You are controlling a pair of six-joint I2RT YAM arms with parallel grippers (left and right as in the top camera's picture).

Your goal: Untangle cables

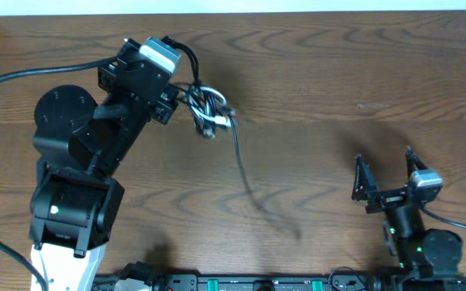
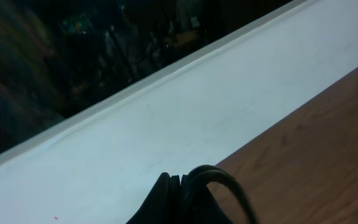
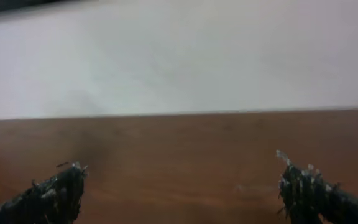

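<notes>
In the overhead view my left gripper (image 1: 176, 99) is shut on the cables, a knotted bundle of black cable (image 1: 238, 158) and white cable (image 1: 213, 103) held at the upper left of the wooden table (image 1: 338, 89). One black strand trails from the knot toward the table's middle. The left wrist view shows the pressed-together fingers (image 2: 169, 199) of the left gripper (image 2: 182, 190) with a black cable loop (image 2: 225, 179) arching out of them; the white one is hidden there. My right gripper (image 1: 385, 168) stands open at the lower right, far from the bundle. In its own view the right gripper (image 3: 182, 186) has only bare wood between the fingertips (image 3: 64, 190).
A white wall (image 2: 185, 118) runs along the table's far edge. A thick black arm wire (image 1: 23, 74) crosses the left side. A dark equipment rail (image 1: 241, 283) lies along the near edge.
</notes>
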